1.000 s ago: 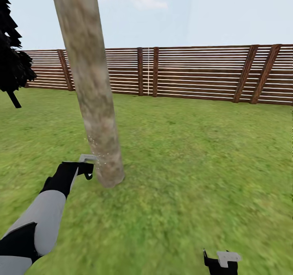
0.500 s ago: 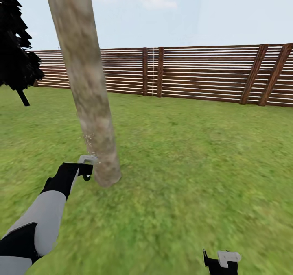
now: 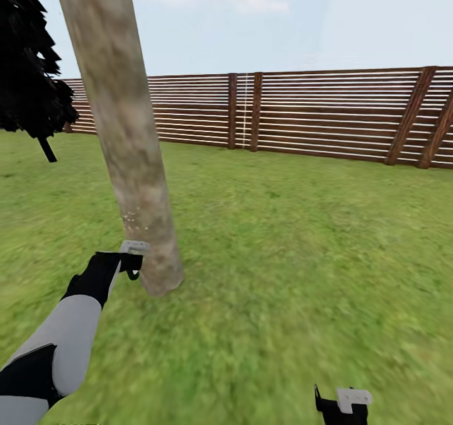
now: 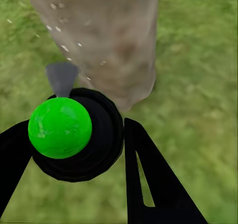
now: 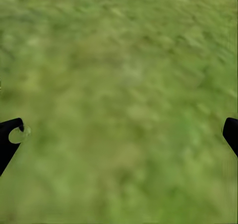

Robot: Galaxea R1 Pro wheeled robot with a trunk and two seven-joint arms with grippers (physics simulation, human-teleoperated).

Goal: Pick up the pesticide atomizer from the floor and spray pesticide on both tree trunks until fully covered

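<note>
A thick grey-brown tree trunk [image 3: 129,148] rises from the grass at left centre, leaning slightly left. My left gripper [image 3: 134,263] is held right against the trunk's lower part, just left of its base. In the left wrist view this gripper [image 4: 77,129] is shut on the pesticide atomizer [image 4: 60,127], a black body with a green round top and a grey nozzle aimed at the trunk [image 4: 99,35]. Pale spray specks dot the bark near the nozzle. My right gripper [image 3: 343,406] hangs low at the right over grass and is open [image 5: 119,134] with nothing in it.
A brown slatted wooden fence [image 3: 327,114] closes the far side of the lawn. A near-black narrow tree [image 3: 28,79] stands at the far left. Open grass [image 3: 302,255] spreads to the right of the trunk.
The whole picture has shifted: fence and dark tree have slid right, so the camera has turned left. Both arms keep their places in the view. The specks on the bark sit slightly higher.
</note>
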